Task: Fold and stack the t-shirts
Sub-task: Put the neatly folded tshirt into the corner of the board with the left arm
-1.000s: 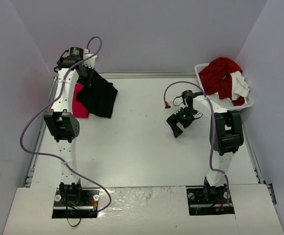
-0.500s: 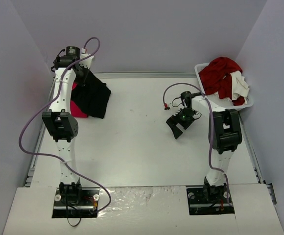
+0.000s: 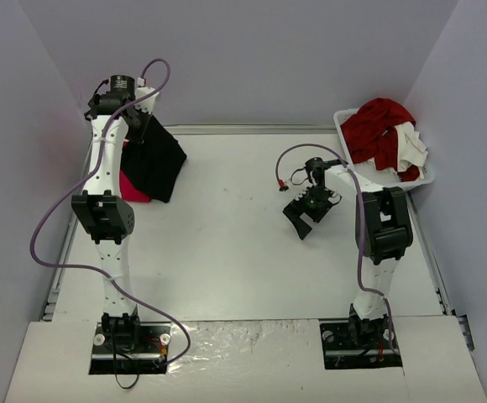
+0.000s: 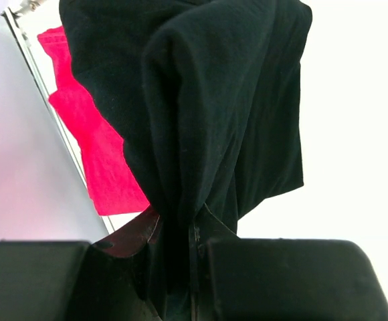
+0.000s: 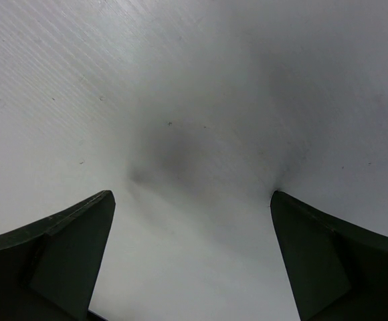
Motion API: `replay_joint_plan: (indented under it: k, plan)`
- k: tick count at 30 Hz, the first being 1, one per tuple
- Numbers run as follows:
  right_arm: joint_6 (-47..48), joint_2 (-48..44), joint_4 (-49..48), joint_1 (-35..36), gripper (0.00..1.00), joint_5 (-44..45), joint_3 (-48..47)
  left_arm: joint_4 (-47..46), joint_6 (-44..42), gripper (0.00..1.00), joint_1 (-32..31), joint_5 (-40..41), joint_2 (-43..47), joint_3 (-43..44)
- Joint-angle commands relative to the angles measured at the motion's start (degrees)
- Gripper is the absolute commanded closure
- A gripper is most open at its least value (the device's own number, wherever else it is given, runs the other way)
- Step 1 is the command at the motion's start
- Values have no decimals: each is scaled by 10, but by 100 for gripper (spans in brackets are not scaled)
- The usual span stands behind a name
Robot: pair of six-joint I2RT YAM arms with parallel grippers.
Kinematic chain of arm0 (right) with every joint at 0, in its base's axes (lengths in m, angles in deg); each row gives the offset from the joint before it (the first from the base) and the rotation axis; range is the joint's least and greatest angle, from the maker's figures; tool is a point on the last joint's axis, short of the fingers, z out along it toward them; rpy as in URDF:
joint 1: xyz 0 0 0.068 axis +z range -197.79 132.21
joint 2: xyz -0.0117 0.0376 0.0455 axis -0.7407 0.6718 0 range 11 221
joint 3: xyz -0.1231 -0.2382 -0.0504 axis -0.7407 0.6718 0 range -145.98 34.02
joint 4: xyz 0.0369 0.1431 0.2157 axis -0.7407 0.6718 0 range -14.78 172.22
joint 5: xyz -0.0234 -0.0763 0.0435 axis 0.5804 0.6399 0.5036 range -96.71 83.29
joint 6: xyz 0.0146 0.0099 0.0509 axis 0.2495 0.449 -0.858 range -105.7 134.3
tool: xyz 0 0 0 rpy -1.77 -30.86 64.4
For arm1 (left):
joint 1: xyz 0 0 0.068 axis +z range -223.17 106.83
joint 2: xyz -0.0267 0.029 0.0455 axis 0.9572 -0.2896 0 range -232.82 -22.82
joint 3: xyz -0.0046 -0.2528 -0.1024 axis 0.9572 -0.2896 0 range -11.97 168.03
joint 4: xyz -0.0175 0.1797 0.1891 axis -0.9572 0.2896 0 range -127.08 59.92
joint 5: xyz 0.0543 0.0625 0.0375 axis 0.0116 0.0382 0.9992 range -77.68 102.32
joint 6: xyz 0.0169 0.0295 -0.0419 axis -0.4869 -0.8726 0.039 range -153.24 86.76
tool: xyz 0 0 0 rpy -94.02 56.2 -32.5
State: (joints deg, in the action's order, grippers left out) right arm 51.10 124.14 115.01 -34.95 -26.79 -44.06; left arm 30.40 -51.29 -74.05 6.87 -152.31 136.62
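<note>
T-shirts: two. Black t-shirt (image 4: 201, 100) hangs clamped in left gripper (image 4: 188, 264), a grip its wrist view shows; pink-red t-shirt (image 4: 90, 150) lies on tabletop (image 3: 227, 252). Right gripper (image 3: 307, 215) gapes empty.

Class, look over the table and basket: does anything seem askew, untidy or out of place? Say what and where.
The black t-shirt hangs bunched, though folded, from the left arm's fingers at the far-left corner, hiding part of the pink-red t-shirt. At far right, red and white clothes heap above the basket rim.
</note>
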Motion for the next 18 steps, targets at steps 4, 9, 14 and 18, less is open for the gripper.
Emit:
replay_joint_plan:
  k: [4, 9, 14, 18]
  plan:
    - [-6, 39, 15, 4, 0, 18, 14, 9, -7, 98, 1, 20, 50, 38]
    - [-9, 43, 9, 4, 0, 33, 17, 16, -9, 98, -3, 31, 53, 43]
    - [-15, 50, 4, 7, 0, 50, 20, 24, -10, 98, -3, 33, 55, 44]
    - [-17, 53, 1, 11, 0, 62, 22, 25, -12, 98, -3, 38, 59, 48]
